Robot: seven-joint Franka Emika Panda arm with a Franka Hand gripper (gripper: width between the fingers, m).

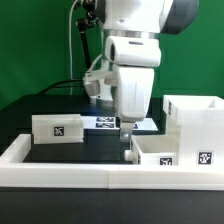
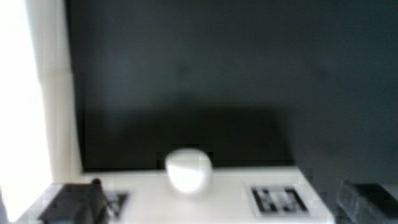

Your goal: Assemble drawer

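A small white tray (image 1: pixel 58 128) with a tag lies at the exterior view's left. A second white tray (image 1: pixel 165 152) with a tag lies at the front right, beside the tall white shell (image 1: pixel 195 118). My gripper (image 1: pixel 127 148) points down at the left end of the second tray. The wrist view is blurred. It shows that tray's white face (image 2: pixel 231 190) with a round white knob (image 2: pixel 187 170) and tags. My gripper (image 2: pixel 217 204) has its dark fingers (image 2: pixel 71 203) far apart on either side of it, open and holding nothing.
The long low white border rail (image 1: pixel 90 170) runs along the front and turns back at the left; it also shows in the wrist view (image 2: pixel 27 100). The marker board (image 1: pixel 105 122) lies behind the arm on the black table (image 1: pixel 90 145). A green wall stands behind.
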